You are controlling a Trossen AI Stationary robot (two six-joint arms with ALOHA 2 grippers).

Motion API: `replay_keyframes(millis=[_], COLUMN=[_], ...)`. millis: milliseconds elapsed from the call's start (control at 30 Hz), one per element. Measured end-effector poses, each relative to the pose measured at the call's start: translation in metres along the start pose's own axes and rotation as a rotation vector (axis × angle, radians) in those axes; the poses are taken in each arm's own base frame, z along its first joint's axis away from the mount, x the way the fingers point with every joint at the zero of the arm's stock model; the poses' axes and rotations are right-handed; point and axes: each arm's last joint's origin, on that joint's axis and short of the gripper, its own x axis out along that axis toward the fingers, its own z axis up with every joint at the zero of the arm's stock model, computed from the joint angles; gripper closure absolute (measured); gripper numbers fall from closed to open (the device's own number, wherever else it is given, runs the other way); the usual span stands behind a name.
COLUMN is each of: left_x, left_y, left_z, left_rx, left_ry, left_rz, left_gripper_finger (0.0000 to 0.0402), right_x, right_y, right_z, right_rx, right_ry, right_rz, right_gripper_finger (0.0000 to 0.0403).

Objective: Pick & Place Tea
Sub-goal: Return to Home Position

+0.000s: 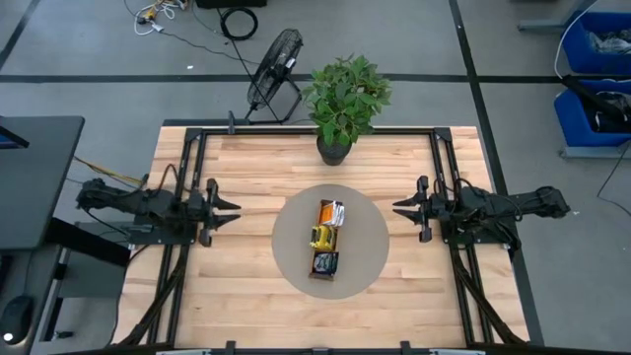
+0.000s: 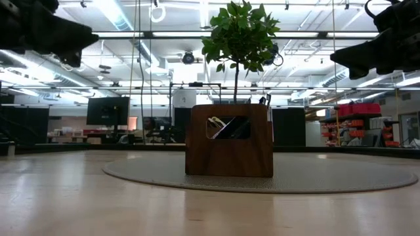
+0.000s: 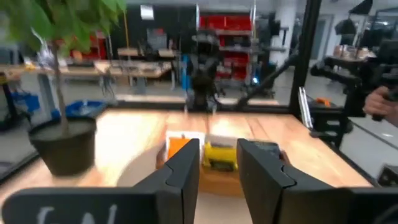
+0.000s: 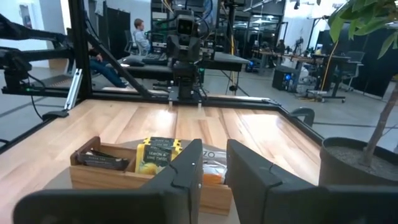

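The tea sachets stand on edge in a narrow wooden tray (image 1: 316,242) at the middle of a round grey mat (image 1: 367,247). From the far end to the near end they are orange (image 1: 330,213), yellow (image 1: 321,237) and dark navy (image 1: 325,262). My left gripper (image 1: 235,211) hovers open to the left of the mat, pointing at the tray. My right gripper (image 1: 397,208) hovers open to the right of it, also pointing at the tray. Both wrist views look between open fingers at the tray (image 3: 214,177) (image 4: 99,175), the left at the yellow sachets (image 3: 221,155) (image 4: 153,158) and the right at the orange ones.
A potted plant (image 1: 335,148) stands at the table's far edge, just behind the mat. A black fan (image 1: 276,74) sits on the floor beyond the table. Bare wood lies between each gripper and the mat and along the near edge. A person (image 4: 140,34) sits in the room behind.
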Motion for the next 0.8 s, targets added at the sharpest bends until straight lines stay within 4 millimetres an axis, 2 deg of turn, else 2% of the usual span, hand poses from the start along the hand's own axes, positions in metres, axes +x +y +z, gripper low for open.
replay_keyframes(millis=[267,467,667,800], left_x=[0.003,0.003,0.004,0.005], left_y=[-0.003,-0.006,-0.006,-0.007], left_z=[-0.022,-0.022,-0.025,-0.027], left_rx=[0.021,0.059,0.059,0.061], left_ry=[-0.042,-0.045,-0.008,0.017], left_rz=[-0.024,-0.062,-0.049,-0.046], left_gripper_finger=[0.0312,0.0321,0.0321,0.0321], right_x=[0.000,0.001,0.001,0.001], right_y=[-0.001,0.000,0.000,0.000], right_z=[0.000,-0.001,-0.001,-0.001], right_rx=[0.007,-0.004,-0.134,-0.154], right_ry=[0.005,0.017,0.021,0.021], right_rz=[-0.005,-0.007,-0.006,-0.005], right_gripper_finger=[0.0323,0.0323,0.0323,0.0323])
